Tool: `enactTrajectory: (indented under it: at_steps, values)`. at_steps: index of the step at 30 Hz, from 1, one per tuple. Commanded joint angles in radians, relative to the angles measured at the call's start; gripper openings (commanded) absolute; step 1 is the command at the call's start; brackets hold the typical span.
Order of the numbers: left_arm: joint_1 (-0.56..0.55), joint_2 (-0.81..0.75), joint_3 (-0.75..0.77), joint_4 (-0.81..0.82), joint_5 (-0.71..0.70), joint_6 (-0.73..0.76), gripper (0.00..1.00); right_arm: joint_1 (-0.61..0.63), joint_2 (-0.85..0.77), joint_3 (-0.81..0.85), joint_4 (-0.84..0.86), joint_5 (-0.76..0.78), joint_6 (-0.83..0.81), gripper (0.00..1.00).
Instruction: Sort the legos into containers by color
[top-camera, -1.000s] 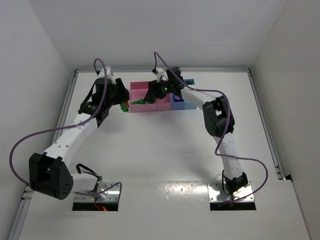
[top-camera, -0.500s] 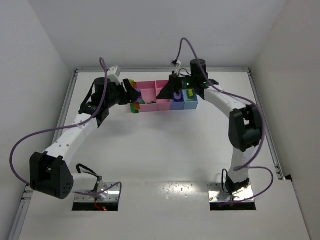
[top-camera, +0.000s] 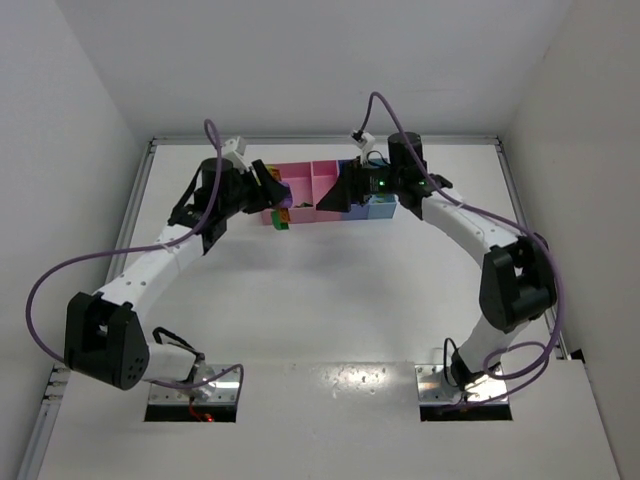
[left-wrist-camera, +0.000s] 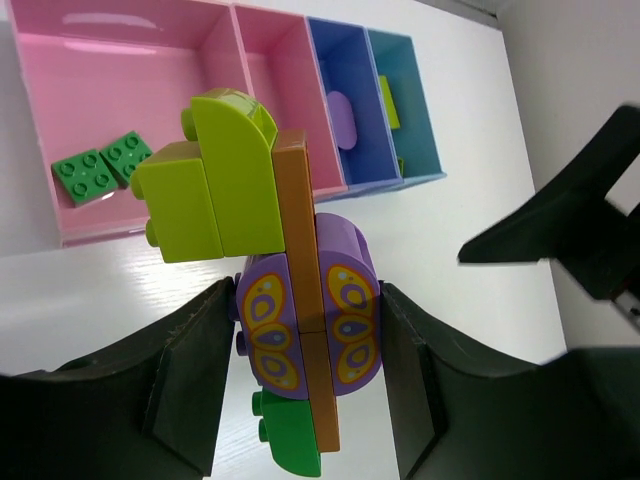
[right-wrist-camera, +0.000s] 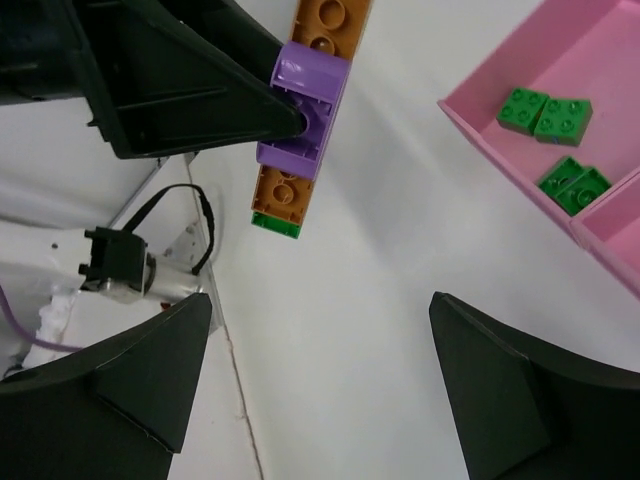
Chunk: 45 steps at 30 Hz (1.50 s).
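My left gripper (left-wrist-camera: 308, 350) is shut on a joined stack of legos (left-wrist-camera: 300, 300): a long orange plate with purple butterfly-print bricks, yellow-green bricks (left-wrist-camera: 215, 190) and a green brick (left-wrist-camera: 290, 440). It hangs above the table just in front of the containers (top-camera: 298, 180). My right gripper (right-wrist-camera: 320, 380) is open and empty, facing that stack (right-wrist-camera: 305, 110) from the right. The wide pink tray (left-wrist-camera: 120, 70) holds green bricks (left-wrist-camera: 100, 165). A purple piece (left-wrist-camera: 342, 118) lies in the purple-blue tray. A yellow-green piece (left-wrist-camera: 388, 100) lies in the light blue tray.
The narrow pink tray (left-wrist-camera: 285, 90) shows nothing inside. The tray row sits at the table's far edge near the back wall. Purple cables loop off both arms. One right finger (left-wrist-camera: 570, 220) shows in the left wrist view.
The right arm swung from over the trays to their front, turned toward the left gripper, and its jaws opened wider. The left gripper shifted slightly right, still holding the stack.
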<state>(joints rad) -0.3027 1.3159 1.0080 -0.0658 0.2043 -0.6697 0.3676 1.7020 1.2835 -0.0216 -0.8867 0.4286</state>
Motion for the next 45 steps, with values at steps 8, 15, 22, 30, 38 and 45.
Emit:
enactTrajectory:
  at_steps: [8, 15, 22, 30, 38, 45]
  values:
    - [-0.039, 0.026, 0.104, 0.011, -0.137, -0.139, 0.0, 0.105, 0.077, 0.092, 0.083, 0.101, 0.139, 0.9]
    - [-0.039, 0.045, 0.113, 0.029, -0.111, -0.208, 0.0, 0.125, 0.174, 0.16, 0.097, 0.089, 0.139, 0.9]
    - [-0.039, 0.063, 0.122, 0.049, -0.092, -0.226, 0.0, 0.155, 0.216, 0.201, 0.115, 0.089, 0.139, 0.9]
    - [-0.049, 0.072, 0.132, 0.058, -0.092, -0.226, 0.0, 0.174, 0.283, 0.267, 0.135, 0.08, 0.139, 0.87]
    - [-0.049, 0.082, 0.132, 0.08, -0.092, -0.235, 0.0, 0.174, 0.294, 0.257, 0.131, 0.058, 0.128, 0.53]
    - [-0.049, 0.082, 0.132, 0.109, -0.082, -0.245, 0.12, 0.154, 0.259, 0.183, 0.172, 0.029, 0.115, 0.03]
